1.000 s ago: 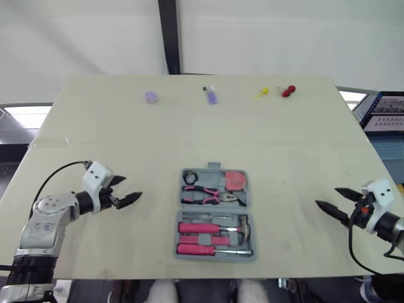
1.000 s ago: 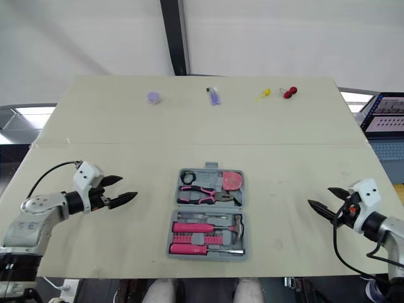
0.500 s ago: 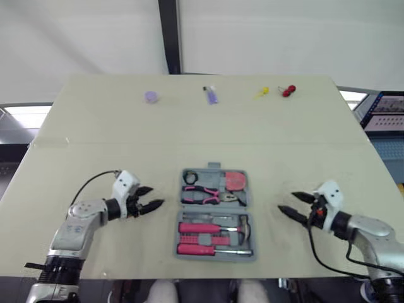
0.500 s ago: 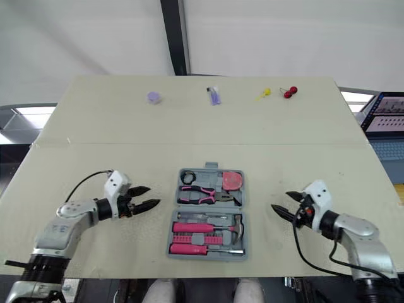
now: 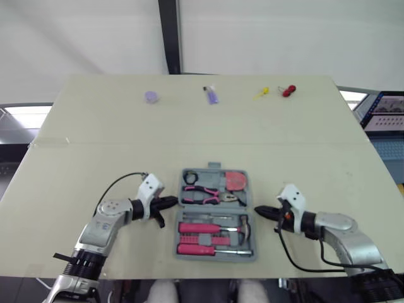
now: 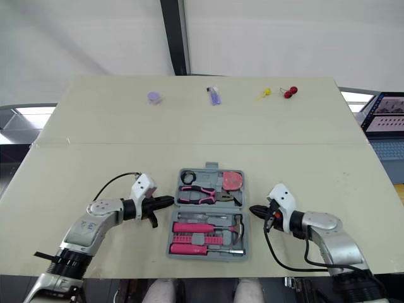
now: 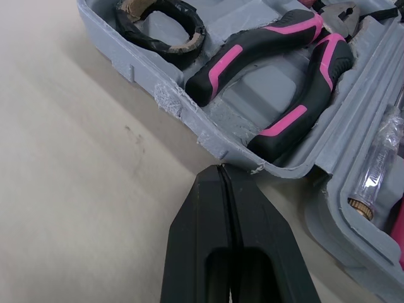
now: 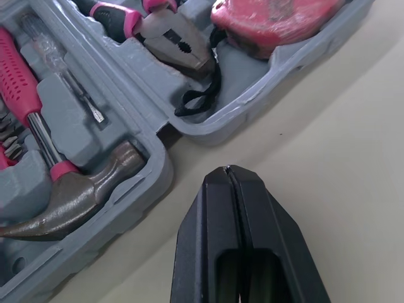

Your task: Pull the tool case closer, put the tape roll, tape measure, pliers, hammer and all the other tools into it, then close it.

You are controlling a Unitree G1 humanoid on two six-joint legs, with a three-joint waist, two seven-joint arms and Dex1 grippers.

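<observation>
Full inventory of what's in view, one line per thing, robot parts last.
table: 1, beige, under everything
tool case: 1, grey, open, near front edge, centre
tape roll: 1, black, case's far half, left end
pliers: 1, pink and black, far half, middle
tape measure: 1, pink-red, far half, right end
hammer: 1, metal head, near half, right end
screwdriver: 1, pink handle, nearest row of the case
purple item: 1, far edge, left
violet item: 1, far edge, centre
yellow item: 1, far edge, right
red item: 1, beside the yellow one
left gripper: black, shut, at case's left side
right gripper: black, shut, at case's right side
</observation>
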